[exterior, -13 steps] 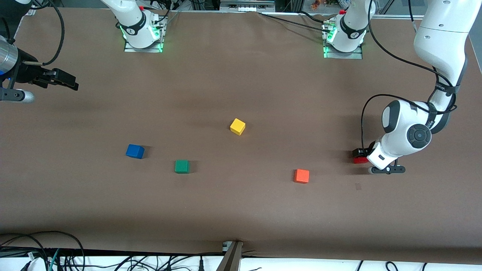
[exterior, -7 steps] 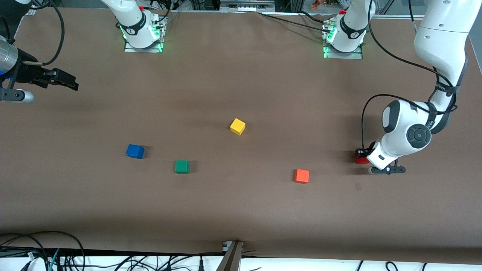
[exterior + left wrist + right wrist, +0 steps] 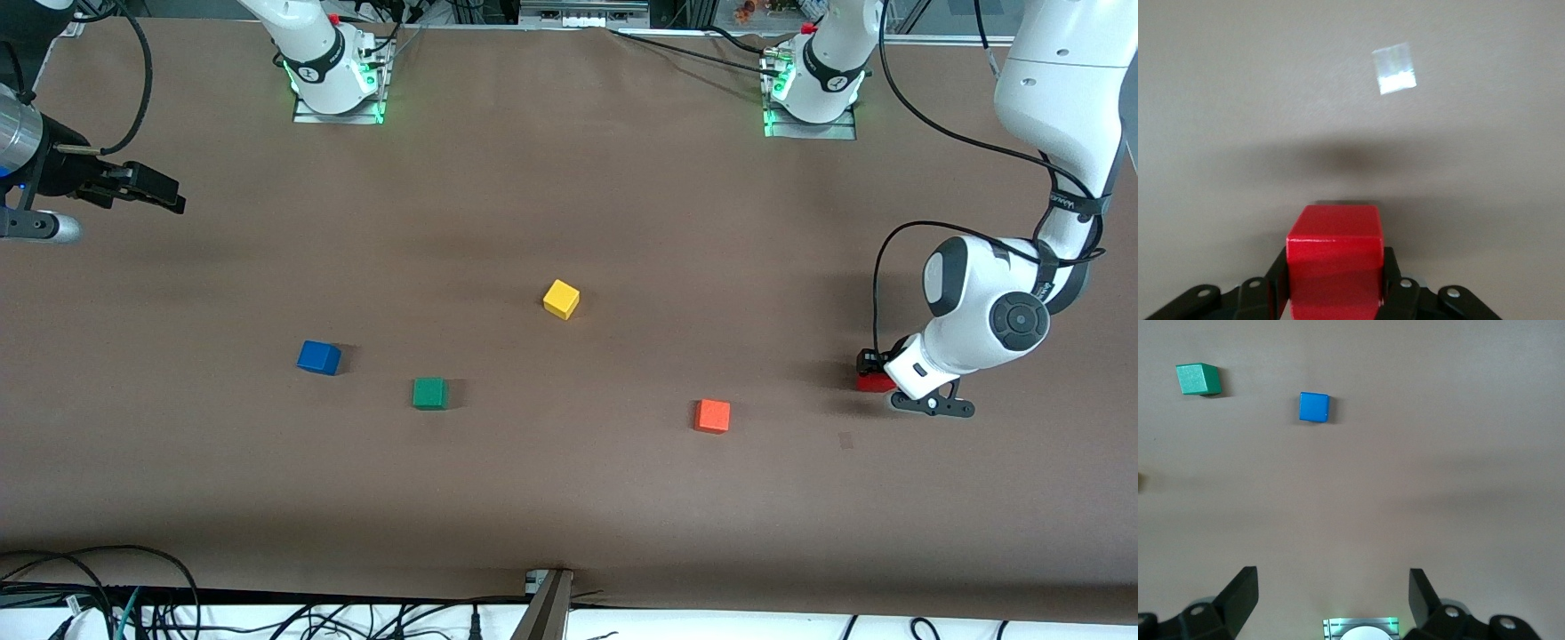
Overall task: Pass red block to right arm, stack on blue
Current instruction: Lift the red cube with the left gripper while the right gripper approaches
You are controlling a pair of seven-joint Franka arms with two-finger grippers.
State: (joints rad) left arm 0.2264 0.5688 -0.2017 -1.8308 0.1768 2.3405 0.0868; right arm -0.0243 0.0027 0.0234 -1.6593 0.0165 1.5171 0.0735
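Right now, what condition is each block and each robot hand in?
Small bright-red cube: clamped between the left gripper's fingers.
Left gripper: shut on the red cube, at the table's left-arm end.
Right gripper: fingers open, empty, waiting above the right arm's end of the table.
Small blue cube: resting free on the table.
Green, yellow, orange cubes: resting free, untouched.

A brown table (image 3: 569, 178) carries 5 small cubes. The yellow cube (image 3: 561, 299) sits near the middle. The blue cube (image 3: 318, 357) and green cube (image 3: 429, 393) lie toward the right arm's end. The orange cube (image 3: 712, 415) and the red block (image 3: 873, 383) lie toward the left arm's end.
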